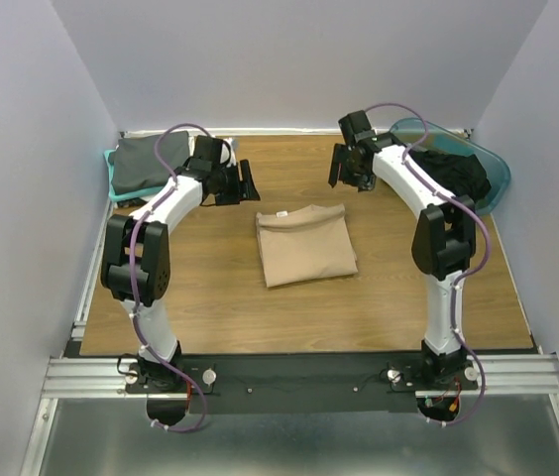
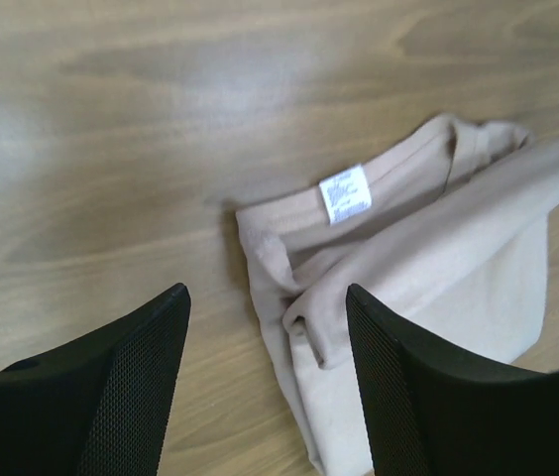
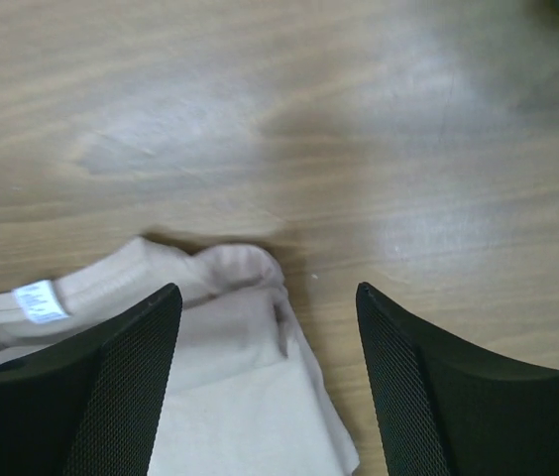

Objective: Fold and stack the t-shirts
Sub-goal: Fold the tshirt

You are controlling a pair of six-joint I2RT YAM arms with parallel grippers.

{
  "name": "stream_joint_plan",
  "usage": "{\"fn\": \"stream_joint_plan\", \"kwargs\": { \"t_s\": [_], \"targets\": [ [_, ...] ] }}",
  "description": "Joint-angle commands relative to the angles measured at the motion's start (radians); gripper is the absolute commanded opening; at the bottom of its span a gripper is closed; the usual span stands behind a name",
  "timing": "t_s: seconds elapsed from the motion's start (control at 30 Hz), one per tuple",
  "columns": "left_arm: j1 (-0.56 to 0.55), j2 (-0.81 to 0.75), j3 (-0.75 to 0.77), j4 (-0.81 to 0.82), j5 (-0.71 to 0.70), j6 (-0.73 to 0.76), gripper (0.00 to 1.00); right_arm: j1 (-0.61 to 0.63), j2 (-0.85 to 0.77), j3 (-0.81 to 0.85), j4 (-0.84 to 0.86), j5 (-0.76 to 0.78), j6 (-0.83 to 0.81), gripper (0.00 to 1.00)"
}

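The folded tan t-shirt (image 1: 304, 245) is laid flat on the bench (image 1: 210, 297); left jaws and right jaws are held wide, empty, near its far corners.

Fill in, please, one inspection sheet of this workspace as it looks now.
Surface: wooden table, bare around the middle shirt.
Job's things: tan t-shirt folded in the middle, label up; folded stack at the far left corner, dark grey over teal; black garment crumpled in the tub.
Clutter: teal tub at the far right corner.
Grippers: left gripper open and holding nothing, above the shirt's far left corner; right gripper open and holding nothing, above its far right corner.
Cables: purple cables looped along both arms, clear of the shirts.
Surroundings: pale walls on three sides; metal rail at the near edge.
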Motion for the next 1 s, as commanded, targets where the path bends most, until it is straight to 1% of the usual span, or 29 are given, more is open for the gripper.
{"fn": "stream_joint_plan", "kwargs": {
  "t_s": [0.0,0.07,0.17,0.2,0.23,0.27,0.3,0.4,0.53,0.73,0.97],
  "targets": [
    [-0.003,-0.056,-0.008,0.051,0.006,0.008,0.72,0.002,-0.027,0.079,0.016,-0.053,-0.065,0.78],
    [-0.003,-0.081,-0.043,0.073,0.028,0.01,0.72,0.0,-0.05,0.041,0.016,-0.063,-0.071,0.77],
    [-0.003,-0.102,-0.118,0.104,0.065,0.01,0.72,0.002,-0.118,-0.025,0.023,-0.096,-0.077,0.74],
    [-0.004,-0.111,-0.157,0.118,0.076,0.008,0.71,0.003,-0.157,-0.075,0.03,-0.125,-0.082,0.71],
    [-0.006,-0.121,-0.175,0.124,0.079,0.006,0.71,0.002,-0.158,-0.098,0.032,-0.141,-0.083,0.71],
    [-0.007,-0.144,-0.213,0.136,0.08,0.008,0.71,0.002,-0.194,-0.15,0.038,-0.165,-0.083,0.7],
    [-0.007,-0.154,-0.214,0.139,0.08,0.006,0.71,0.002,-0.216,-0.151,0.038,-0.206,-0.083,0.69],
    [-0.009,-0.194,-0.286,0.154,0.086,0.006,0.71,0.005,-0.274,-0.279,0.055,-0.294,-0.08,0.66],
    [-0.018,-0.228,-0.382,0.191,0.114,-0.007,0.71,0.031,-0.311,-0.374,0.088,-0.345,-0.082,0.62],
    [-0.062,-0.236,-0.456,0.256,0.131,-0.03,0.71,0.075,-0.271,-0.389,0.113,-0.343,-0.072,0.6],
    [-0.099,-0.168,-0.501,0.303,0.125,-0.029,0.71,0.089,-0.149,-0.303,0.113,-0.354,-0.082,0.58]
  ]
}}
